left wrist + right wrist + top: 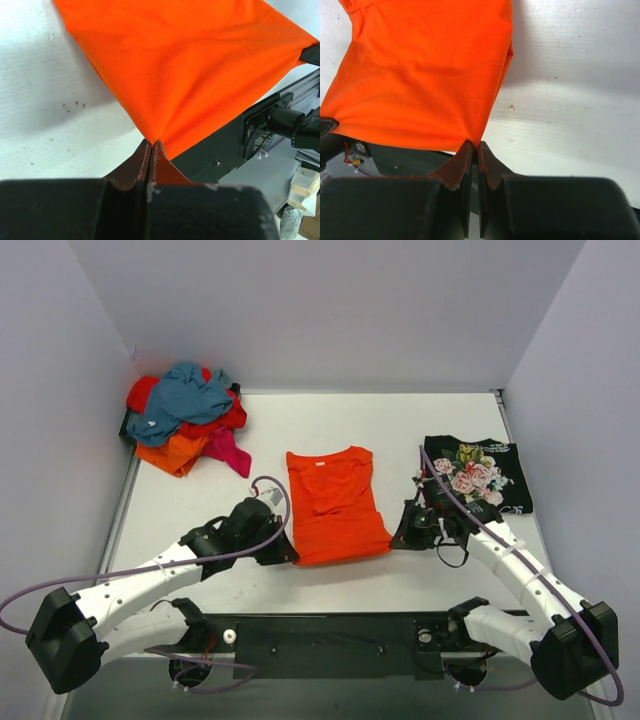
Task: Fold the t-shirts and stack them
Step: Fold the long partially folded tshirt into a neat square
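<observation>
Gripping the orange shirt (335,505) by its 6 o'clock corners with left pincer (292,554) and right pincer (397,538) clamped tight; stretches lengthwise toward 12 o'clock.

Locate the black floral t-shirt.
In the top view, the black floral t-shirt lies on the table's right side, beyond the right tool and right of the orange t-shirt.

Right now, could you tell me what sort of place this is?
Likely a robot lab test cell: bare walls box in a white table, left arm and right arm bolted at its edge, orange t-shirt between them.
</observation>
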